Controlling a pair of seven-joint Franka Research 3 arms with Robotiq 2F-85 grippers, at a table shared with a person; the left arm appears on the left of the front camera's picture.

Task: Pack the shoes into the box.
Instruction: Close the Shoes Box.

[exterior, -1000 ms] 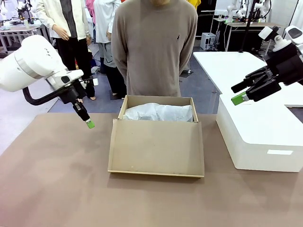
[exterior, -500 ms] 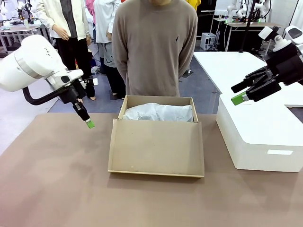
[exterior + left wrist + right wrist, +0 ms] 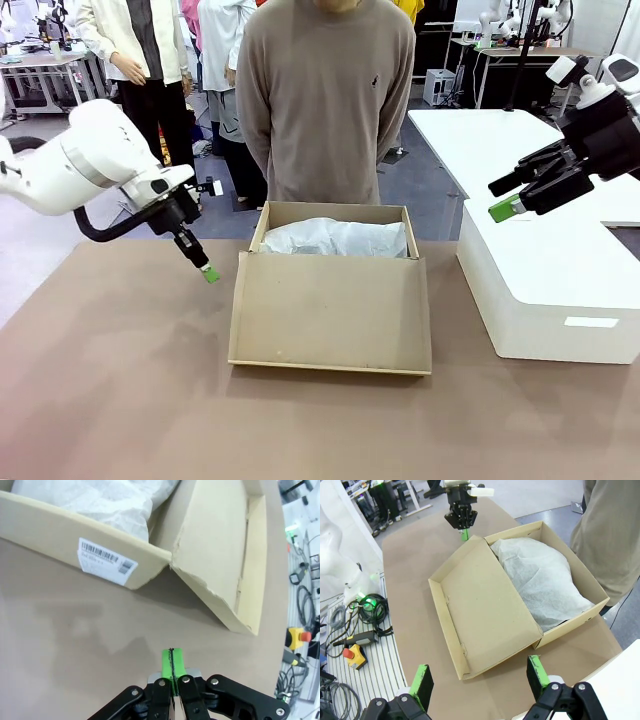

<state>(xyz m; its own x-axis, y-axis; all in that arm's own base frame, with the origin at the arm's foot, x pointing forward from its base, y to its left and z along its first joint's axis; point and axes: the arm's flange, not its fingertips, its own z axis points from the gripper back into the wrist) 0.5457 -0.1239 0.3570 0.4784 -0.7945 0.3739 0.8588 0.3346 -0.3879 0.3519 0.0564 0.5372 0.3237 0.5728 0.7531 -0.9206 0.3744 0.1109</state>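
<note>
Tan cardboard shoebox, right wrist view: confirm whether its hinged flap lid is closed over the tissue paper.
No: the tan cardboard shoebox has its flap lid hanging open, leaving white tissue paper exposed.

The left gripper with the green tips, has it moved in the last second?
Yes. In the front view the left gripper, shut, has shifted right and slightly down, closer to the left edge of the tan cardboard shoebox, which has stayed put.

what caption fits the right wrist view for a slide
Open right gripper hovers off to the side of the tan box, flap lid open, white tissue paper inside.
</note>
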